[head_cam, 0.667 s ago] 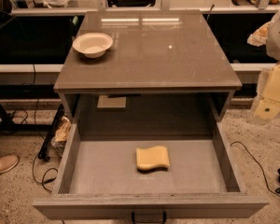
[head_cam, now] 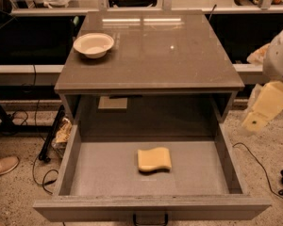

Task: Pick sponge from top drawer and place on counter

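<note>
Top drawer [head_cam: 74,166] stood wide open, the sponge [head_cam: 154,159] lying flat mid-floor, clear of every wall. Right of the cabinet hung the gripper [head_cam: 262,113], open or closed I couldn't tell; farther back, a bowl [head_cam: 93,44] sat on the worktop's [head_cam: 179,55] left side.

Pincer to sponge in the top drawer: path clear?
Probably yes: the pincer hangs right of the top drawer, outside it; the sponge lies alone on the drawer floor, with nothing over it.
</note>
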`<state>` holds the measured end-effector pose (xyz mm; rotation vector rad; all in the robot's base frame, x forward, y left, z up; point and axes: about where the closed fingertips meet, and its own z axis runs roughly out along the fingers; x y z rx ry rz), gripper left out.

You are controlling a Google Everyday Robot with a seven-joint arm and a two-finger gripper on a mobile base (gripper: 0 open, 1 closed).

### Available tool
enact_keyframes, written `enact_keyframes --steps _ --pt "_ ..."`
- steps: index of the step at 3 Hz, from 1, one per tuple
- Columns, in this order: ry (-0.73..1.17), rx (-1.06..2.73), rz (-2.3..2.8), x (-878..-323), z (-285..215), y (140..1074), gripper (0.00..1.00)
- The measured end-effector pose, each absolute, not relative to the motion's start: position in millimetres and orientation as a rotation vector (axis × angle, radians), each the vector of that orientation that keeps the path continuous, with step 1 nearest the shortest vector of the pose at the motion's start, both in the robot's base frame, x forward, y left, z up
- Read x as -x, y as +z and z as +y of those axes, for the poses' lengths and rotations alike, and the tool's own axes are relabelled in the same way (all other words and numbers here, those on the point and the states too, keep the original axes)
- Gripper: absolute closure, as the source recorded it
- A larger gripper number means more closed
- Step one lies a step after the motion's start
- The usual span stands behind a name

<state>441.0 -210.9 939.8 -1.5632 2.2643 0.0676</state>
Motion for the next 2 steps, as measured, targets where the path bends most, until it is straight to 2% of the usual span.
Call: enact_keyframes --steps 2 --pt "0.472 1.282 2.209 -458 -173 838 0.0"
